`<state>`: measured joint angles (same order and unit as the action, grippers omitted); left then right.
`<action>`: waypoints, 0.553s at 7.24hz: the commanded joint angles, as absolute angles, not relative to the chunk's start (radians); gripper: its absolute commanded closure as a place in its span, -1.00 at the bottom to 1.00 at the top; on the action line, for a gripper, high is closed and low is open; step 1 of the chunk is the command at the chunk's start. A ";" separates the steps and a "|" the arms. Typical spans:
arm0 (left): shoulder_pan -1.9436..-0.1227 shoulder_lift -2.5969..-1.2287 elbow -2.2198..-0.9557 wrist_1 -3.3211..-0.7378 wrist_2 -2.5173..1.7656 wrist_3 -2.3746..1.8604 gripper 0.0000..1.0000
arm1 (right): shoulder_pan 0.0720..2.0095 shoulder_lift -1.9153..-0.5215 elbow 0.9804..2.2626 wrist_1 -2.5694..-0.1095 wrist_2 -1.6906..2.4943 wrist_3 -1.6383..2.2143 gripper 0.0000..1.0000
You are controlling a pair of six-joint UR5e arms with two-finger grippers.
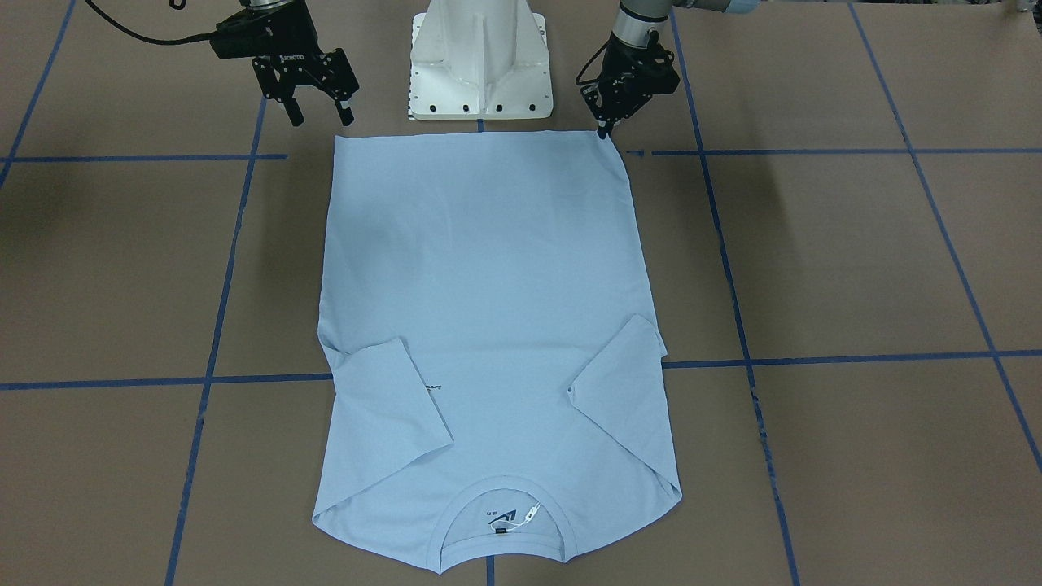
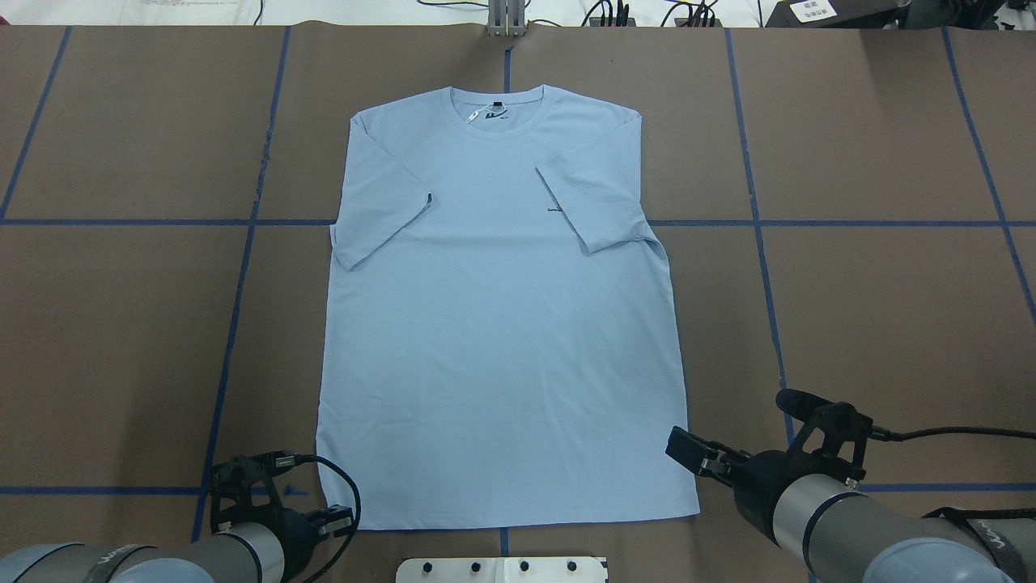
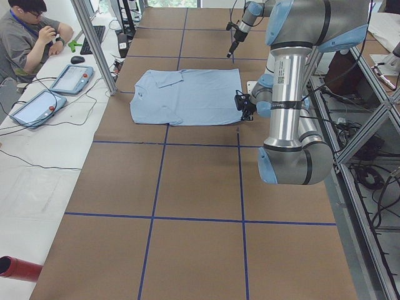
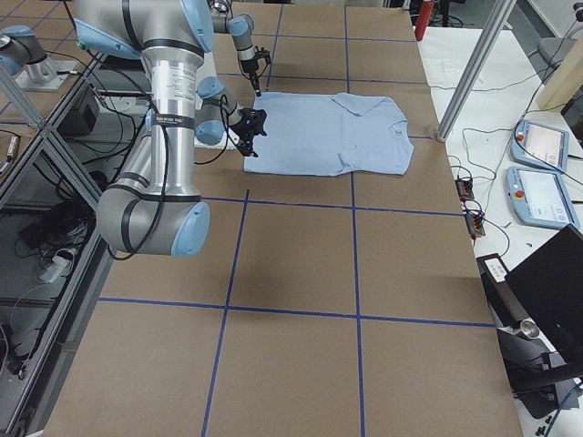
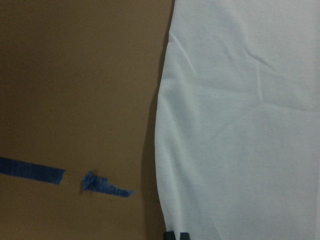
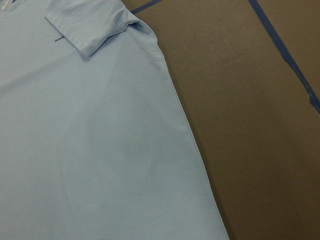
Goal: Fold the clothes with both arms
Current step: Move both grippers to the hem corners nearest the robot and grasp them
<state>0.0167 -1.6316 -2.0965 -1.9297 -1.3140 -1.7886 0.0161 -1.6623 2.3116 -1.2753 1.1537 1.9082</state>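
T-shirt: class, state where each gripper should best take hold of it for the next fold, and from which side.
Likely its two hem corners, from the robot's side and above: the T-shirt lies flat, hem nearest the white base.

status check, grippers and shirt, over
Right gripper open, beside one hem corner. Left gripper looks shut, tips at the other hem corner. T-shirt flat, both sleeves folded in. Nothing on it.
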 commanded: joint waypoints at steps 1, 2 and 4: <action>0.011 -1.634 -2.149 -1.930 -1.315 -1.790 1.00 | -0.020 -1.646 2.303 -1.410 1.140 2.043 -0.57; 0.003 -1.634 -2.164 -1.930 -1.313 -1.790 1.00 | -0.026 -1.631 2.260 -1.425 1.131 2.048 -0.57; 0.002 -1.634 -2.198 -1.931 -1.274 -1.792 1.00 | -0.031 -1.560 2.183 -1.414 1.120 2.051 -0.62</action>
